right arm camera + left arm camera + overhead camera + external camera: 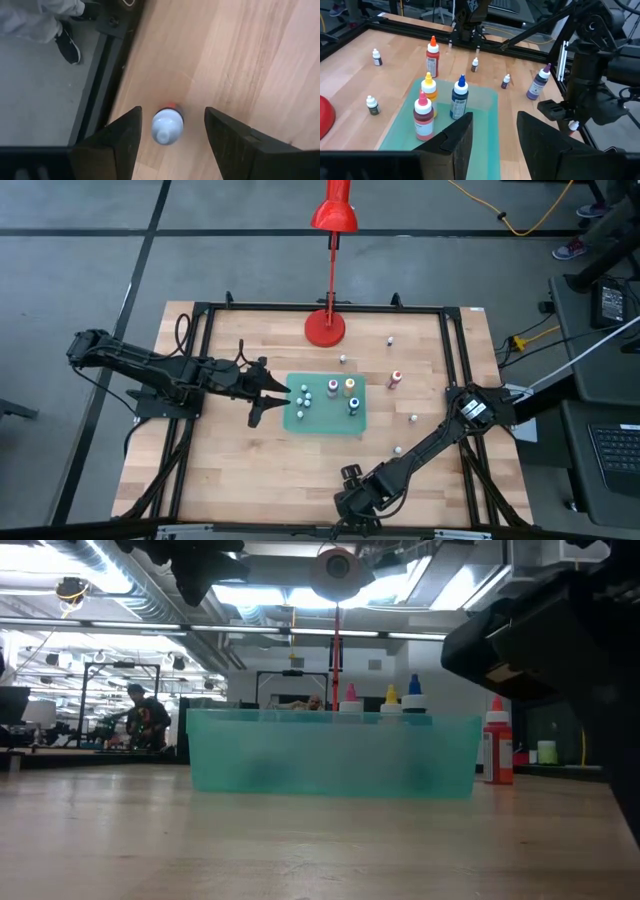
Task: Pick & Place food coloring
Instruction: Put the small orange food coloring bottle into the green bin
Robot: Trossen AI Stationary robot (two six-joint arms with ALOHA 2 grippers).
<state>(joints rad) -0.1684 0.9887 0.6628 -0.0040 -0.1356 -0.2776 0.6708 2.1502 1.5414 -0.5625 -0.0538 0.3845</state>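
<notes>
- Right wrist view looks down past the right gripper (170, 137), fingers spread apart, nothing clamped.
- Shows one small food coloring bottle (166, 126) standing upright between those fingers, white cap toward the camera, a trace of red at its far side, clear gaps on both sides.
- Puts the bottle's long axis vertical, in line with the gripper's approach; judged to call for a straight drop and a close, no sideways shift.
- Places that bottle near the table's front edge (116, 95), with the dark frame rail (92, 100) just beside; a person's shoe (66, 44) on the floor beyond.
- High view sets the right gripper (350, 498) at the front edge, well apart from the green tray (300, 423), which lies toward the table's middle.
- Holds the left gripper (262, 392) just beside the tray's left rim, fingers parted and empty in the left wrist view (495, 135), tray bottles (460, 96) right ahead.
- Leaves other loose bottles (396, 380) scattered on the right half of the wood.
- Judges the right arm nearer the front bottle, the left arm nearer the tray.
</notes>
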